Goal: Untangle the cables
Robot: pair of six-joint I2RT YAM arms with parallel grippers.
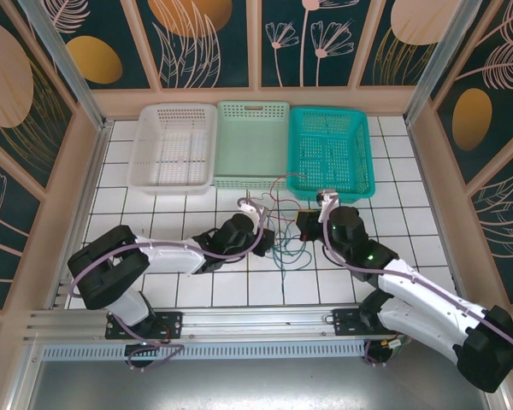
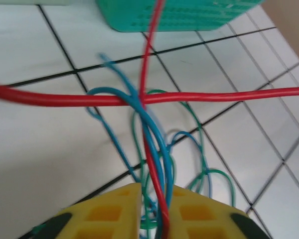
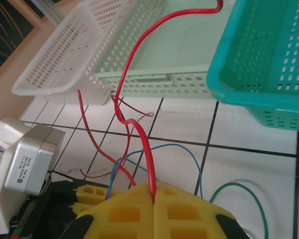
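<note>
Both grippers clamped on the cables (image 1: 284,232), which lie tangled on the tiled table (image 1: 197,286) just in front of the teal basket (image 1: 332,154).
The left gripper (image 2: 155,191) pinches a bunch of blue, green and red strands; the right gripper (image 3: 153,191) is closed on one red cable (image 3: 139,134) alone. Judgement: use the left as the anchor and draw the red cable away slowly, watching the crossing point (image 2: 141,99). If it tightens, ease off rather than pull through.

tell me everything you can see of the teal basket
The teal basket is a rectangular, plastic-looking tray with perforated walls and floor and a solid rim. It sits upright on the white tiled table, rightmost of three baskets, close beside the mint basket. A red cable rises by its near left corner; contact unclear.
</note>
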